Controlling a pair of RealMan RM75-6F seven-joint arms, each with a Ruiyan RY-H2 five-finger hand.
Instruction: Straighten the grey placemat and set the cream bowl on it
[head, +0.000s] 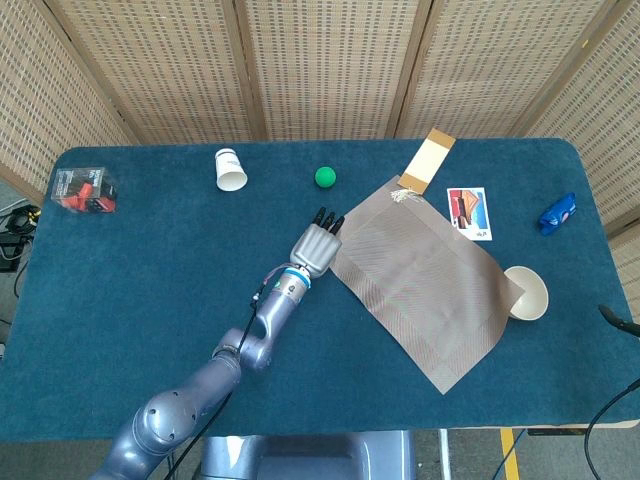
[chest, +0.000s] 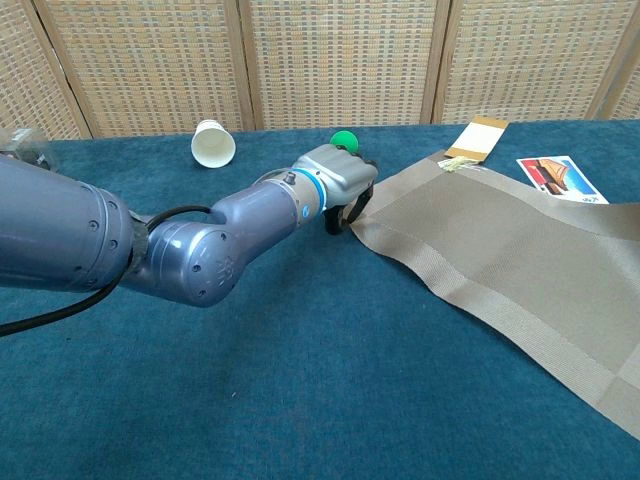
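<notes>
**Your left hand is at the corner of the mat**

Your left hand (head: 317, 244) is down low on the blue table (head: 150, 270). Its fingers (chest: 352, 207) are curled down at the left corner of the grey placemat (head: 425, 280). The fingertips touch the mat's edge there. You cannot tell from these pictures if they are really pinching the mat or just resting on it.

The mat lies crooked, stretching away from your fingers toward the right side of the table. The cream bowl (head: 528, 293) sits past the mat's far end, well away from your fingers. Its rim touches the mat's edge.

Just beyond your fingertips is a green ball (head: 325, 177). A white paper cup (head: 230, 169) lies on its side, a bit further off to the side of the ball. A brown card (head: 429, 160) and a picture card (head: 469, 213) lie near the mat's top edge.

Your right hand just shows at the right edge of the head view.
</notes>
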